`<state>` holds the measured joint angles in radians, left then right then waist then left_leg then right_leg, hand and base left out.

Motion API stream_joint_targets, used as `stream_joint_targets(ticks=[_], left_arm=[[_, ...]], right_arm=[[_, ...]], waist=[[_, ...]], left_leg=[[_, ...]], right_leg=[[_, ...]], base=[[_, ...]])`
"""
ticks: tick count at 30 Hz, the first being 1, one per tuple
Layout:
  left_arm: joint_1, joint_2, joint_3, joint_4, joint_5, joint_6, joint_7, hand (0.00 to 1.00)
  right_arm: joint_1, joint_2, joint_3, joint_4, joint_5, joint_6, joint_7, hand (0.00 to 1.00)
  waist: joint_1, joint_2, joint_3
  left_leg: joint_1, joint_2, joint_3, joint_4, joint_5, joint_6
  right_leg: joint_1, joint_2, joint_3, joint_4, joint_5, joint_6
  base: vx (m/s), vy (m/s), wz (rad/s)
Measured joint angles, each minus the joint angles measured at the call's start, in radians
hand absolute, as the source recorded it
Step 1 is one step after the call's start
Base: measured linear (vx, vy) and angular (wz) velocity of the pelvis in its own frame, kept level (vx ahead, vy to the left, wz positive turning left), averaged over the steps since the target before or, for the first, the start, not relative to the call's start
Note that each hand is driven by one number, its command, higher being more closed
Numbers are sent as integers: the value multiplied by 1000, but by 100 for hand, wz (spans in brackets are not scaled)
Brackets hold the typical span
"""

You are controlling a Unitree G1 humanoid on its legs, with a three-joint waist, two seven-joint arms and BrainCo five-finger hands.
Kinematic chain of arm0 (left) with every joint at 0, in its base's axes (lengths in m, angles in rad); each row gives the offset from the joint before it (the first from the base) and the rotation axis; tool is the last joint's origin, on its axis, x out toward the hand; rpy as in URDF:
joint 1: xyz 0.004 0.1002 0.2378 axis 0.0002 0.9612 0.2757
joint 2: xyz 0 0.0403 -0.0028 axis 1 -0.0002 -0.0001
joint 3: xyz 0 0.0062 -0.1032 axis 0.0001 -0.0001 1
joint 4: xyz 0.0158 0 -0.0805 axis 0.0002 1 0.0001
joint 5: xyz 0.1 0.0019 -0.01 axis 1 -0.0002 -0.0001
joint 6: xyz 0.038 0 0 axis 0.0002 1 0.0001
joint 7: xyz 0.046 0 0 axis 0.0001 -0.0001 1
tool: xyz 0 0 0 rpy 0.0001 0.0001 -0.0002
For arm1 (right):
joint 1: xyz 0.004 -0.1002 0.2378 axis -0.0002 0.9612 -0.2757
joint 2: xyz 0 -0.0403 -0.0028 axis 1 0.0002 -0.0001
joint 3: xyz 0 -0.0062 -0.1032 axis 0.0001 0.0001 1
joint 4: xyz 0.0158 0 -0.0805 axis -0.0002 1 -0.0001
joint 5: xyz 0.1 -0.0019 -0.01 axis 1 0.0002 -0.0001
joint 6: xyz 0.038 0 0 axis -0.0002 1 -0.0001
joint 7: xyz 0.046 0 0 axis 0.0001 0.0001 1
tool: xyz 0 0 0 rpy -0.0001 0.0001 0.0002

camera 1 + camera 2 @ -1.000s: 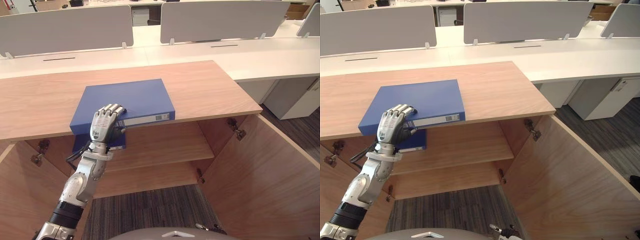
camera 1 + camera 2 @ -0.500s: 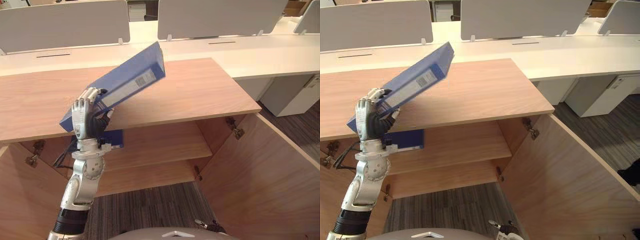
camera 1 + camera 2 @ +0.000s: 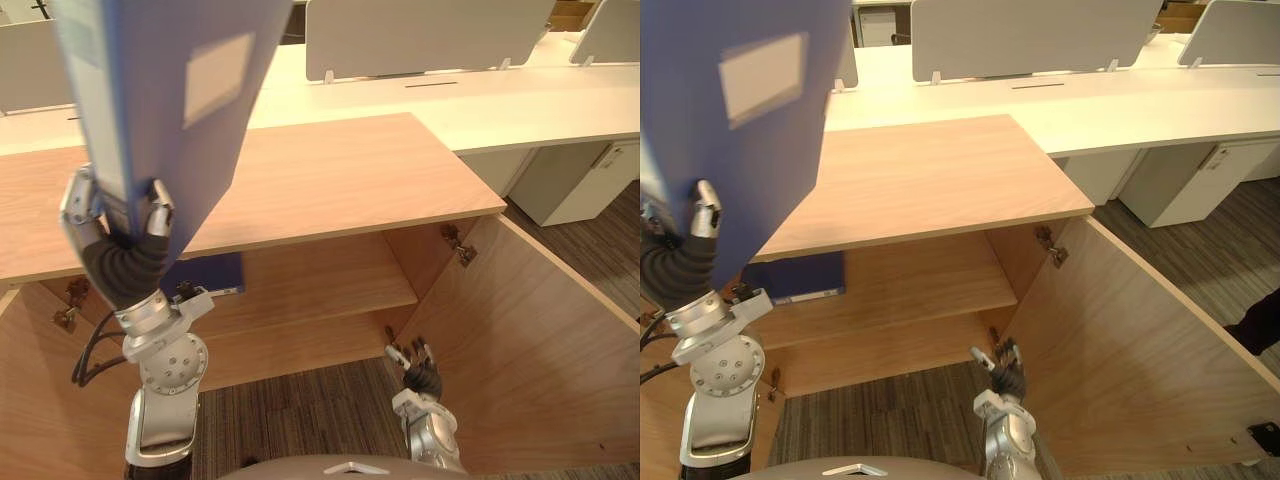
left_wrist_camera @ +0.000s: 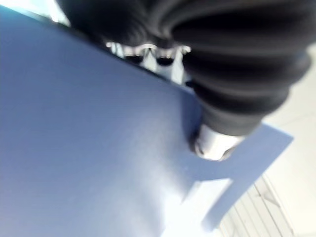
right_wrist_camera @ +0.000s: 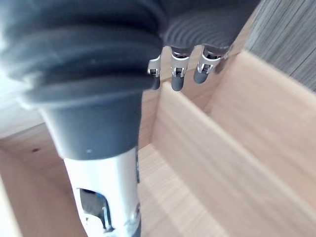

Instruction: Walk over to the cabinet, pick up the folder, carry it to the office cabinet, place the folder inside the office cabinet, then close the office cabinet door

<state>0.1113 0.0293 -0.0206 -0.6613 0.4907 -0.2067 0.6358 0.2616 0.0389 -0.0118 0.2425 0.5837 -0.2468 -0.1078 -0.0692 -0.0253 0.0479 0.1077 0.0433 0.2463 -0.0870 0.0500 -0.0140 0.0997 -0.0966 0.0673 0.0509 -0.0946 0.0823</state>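
Observation:
My left hand (image 3: 122,260) holds the blue folder (image 3: 170,90) upright, high above the wooden cabinet top (image 3: 330,180) and close to my head. Its fingers (image 3: 154,214) and thumb are curled round the folder's lower edge. In the left wrist view the folder's blue cover (image 4: 89,148) lies right against the hand. My right hand (image 3: 420,368) is low down, in front of the open cabinet near the right door's hinge. Its fingers (image 5: 177,74) are relaxed and hold nothing.
A second blue folder (image 3: 205,272) lies on the upper shelf (image 3: 320,285) inside the cabinet. Both doors stand open, the right one (image 3: 540,340) swung far out. White desks with grey screens (image 3: 430,35) lie behind, and a white pedestal (image 3: 575,175) stands at the right.
The left hand has raised the folder from a tilt over the cabinet top to upright and close to the camera. The right hand has come into view low in front of the cabinet.

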Motion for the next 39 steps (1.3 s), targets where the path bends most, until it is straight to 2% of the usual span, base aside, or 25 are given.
stream_joint_targets(ticks=[3,7,13,22,25,29,34,39], left_arm=[[20,-3,-2,-10,-51,-16,4,100],[43,-14,-4,-36,-67,-31,5,100],[43,-23,-33,-36,-146,-63,-21,100],[43,-22,-111,-31,-295,-115,-121,100],[42,-19,-150,-3,-340,-140,-165,100],[39,4,-202,56,-371,-143,-213,100],[33,32,-249,95,-378,-144,-276,100],[33,54,-261,125,-379,-144,-321,100]], right_arm=[[17,13,11,-163,20,-38,9,0],[17,17,21,-349,21,-91,23,0],[-15,16,23,-514,3,-145,33,0],[-165,-41,30,-549,-85,-151,8,0],[-216,-80,29,-549,-118,-149,-1,0],[-280,-140,29,-546,-117,-142,4,0],[-314,-215,27,-537,-96,-134,45,0],[-347,-278,31,-488,-79,-94,89,0]], waist=[[-2,-1,0],[-7,-1,0],[-7,-2,0],[3,-2,0],[10,-2,0],[12,-2,0],[11,1,-2],[20,2,-2]], left_leg=[[0,0,2,0,0,0],[-2,0,4,4,0,0],[-7,0,5,6,-1,0],[-7,-1,2,4,2,3],[-7,-2,-1,0,4,5],[-7,-5,-8,0,12,9],[-20,-9,-28,0,26,14],[-20,-9,-30,-1,34,14]], right_leg=[[0,0,2,-6,5,3],[0,0,4,-15,10,4],[1,0,6,-24,20,7],[2,-1,6,-23,25,12],[3,-2,3,-20,25,12],[2,-3,-1,-13,25,13],[0,-6,-21,-10,27,17],[-2,-7,-21,-10,29,20]], base=[[-7,-8,-1],[-5,-10,-2],[0,0,0],[-26,-21,0],[-37,-23,3],[-38,-23,5],[-46,-18,12],[-56,-10,2]])
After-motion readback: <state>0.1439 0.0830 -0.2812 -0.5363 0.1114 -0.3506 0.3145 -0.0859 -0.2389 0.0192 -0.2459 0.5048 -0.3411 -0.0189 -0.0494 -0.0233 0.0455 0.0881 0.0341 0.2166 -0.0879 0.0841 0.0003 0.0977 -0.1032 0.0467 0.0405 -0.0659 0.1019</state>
